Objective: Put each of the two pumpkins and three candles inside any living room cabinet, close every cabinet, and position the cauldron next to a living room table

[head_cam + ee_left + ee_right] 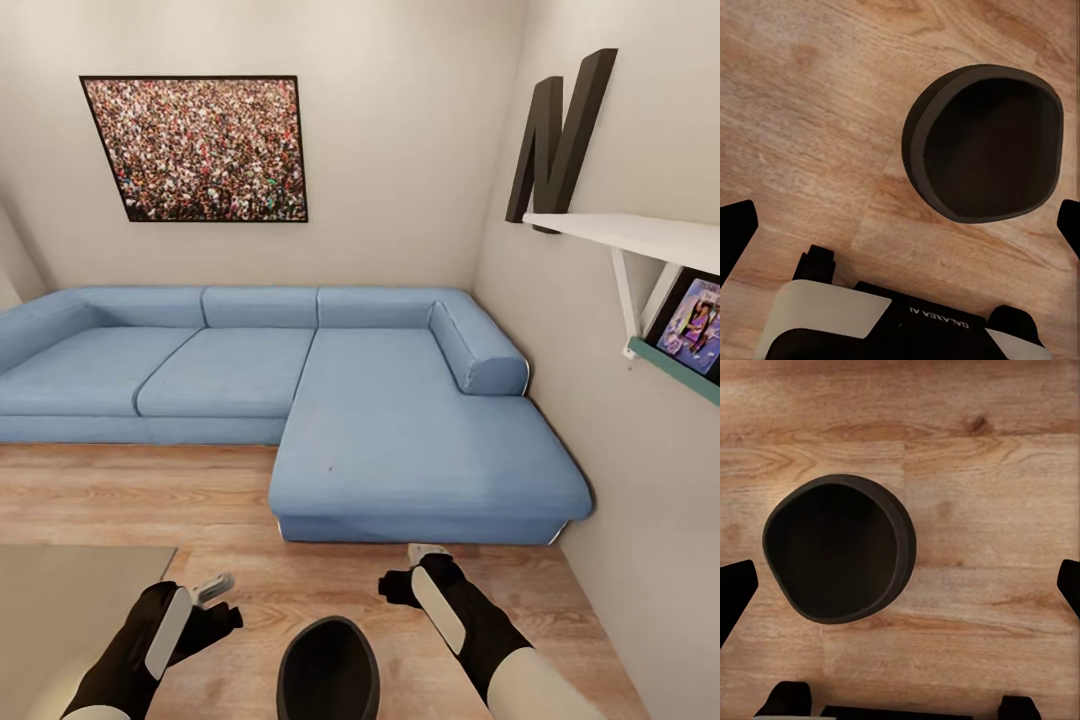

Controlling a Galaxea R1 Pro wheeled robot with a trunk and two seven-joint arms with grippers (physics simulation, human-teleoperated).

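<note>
So you've got the big blue sofa (pixel 330 400) wrapped into the far right corner, crowd picture (pixel 196 148) on the wall above it, and a white shelf (pixel 640 238) on the right wall with a black letter N (pixel 560 135) on it. The grey table (pixel 70 590) corner pokes in at the near left of the floor (pixel 130 495). The cauldron (pixel 328 668) sits upright on the bare floor right in front of you, between your arms, near the table but not touching. Your left gripper (pixel 900 225) is spread wide over the floor with nothing in it, and the right gripper (pixel 900 585) is spread the same way, also empty.
</note>
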